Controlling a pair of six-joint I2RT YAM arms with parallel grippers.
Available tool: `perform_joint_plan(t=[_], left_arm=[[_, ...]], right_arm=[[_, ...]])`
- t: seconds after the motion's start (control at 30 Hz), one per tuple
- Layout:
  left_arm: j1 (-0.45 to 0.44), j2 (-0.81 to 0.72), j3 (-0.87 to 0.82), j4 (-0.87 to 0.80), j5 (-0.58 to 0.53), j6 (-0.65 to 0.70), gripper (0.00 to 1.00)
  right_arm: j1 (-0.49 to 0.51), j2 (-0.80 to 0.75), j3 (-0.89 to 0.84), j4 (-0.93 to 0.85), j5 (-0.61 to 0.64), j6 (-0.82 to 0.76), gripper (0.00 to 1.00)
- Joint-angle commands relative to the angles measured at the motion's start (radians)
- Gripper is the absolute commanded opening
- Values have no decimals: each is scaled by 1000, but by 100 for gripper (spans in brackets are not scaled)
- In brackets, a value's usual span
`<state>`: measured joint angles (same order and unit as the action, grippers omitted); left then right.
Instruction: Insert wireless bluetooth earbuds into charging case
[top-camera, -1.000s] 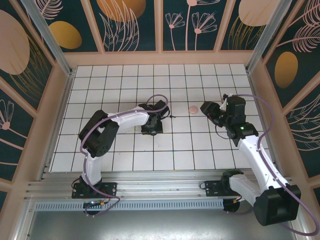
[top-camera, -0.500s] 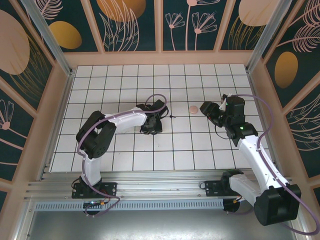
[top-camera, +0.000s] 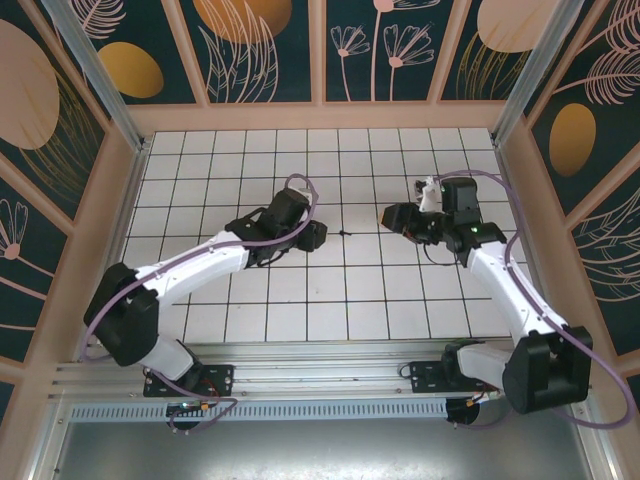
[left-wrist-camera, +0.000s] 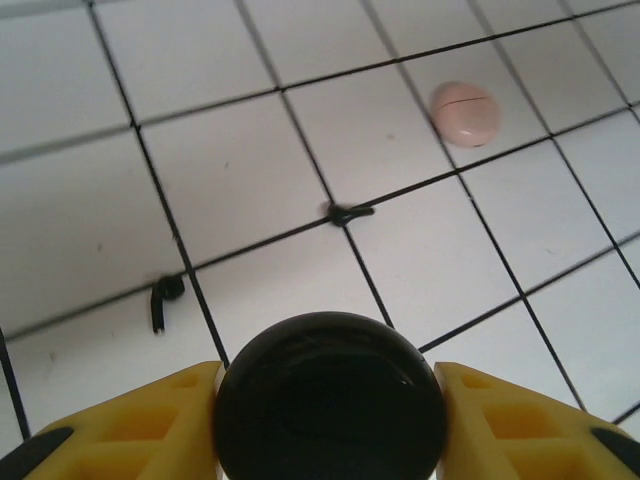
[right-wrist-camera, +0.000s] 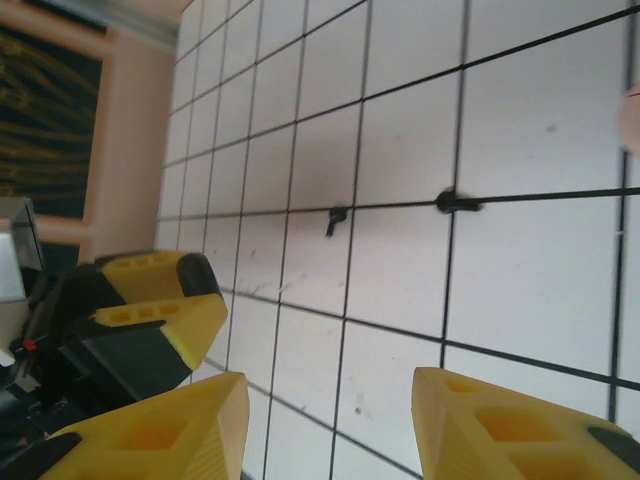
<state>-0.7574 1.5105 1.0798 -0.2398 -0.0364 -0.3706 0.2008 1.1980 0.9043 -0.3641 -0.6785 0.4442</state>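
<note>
Over the tiled counter (top-camera: 400, 300) the left arm (top-camera: 200, 265) stretches high to the middle, and the right arm (top-camera: 500, 280) angles in opposite. The left tool (top-camera: 305, 237) is clamped on a round black case (left-wrist-camera: 330, 400). The right tool (right-wrist-camera: 330, 400) stands apart and empty. Near the counter's middle, a black earbud (left-wrist-camera: 160, 300) points its stem toward the left tool, and a second earbud (left-wrist-camera: 345, 212) lies along a grid line.

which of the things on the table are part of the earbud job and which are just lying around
Part of the job:
black round case, clamped between the left fingers
near black earbud, loose beside a grid line
far black earbud, on a grid crossing

Just lying about, for now:
pink round case, shut, untouched
</note>
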Motion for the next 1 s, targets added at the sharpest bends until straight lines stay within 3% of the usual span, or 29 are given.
perform_joint_plan(t=[0.0,0.33,0.5,0.97], left_arm=[[8,-60,-51,112,104,269,29],[9,-130,-132,233,299,642,29],[8,-164,-180,268,395,789,28],[6,-180,-183,275,414,807,28]], right_arm=[[11,46,66,-52,-117,-69,47],[44,125,147,-109,-238,-104,46],[124,140,147,-108,-239,-107,46],[250,167,138,-32,-230,-56,45]])
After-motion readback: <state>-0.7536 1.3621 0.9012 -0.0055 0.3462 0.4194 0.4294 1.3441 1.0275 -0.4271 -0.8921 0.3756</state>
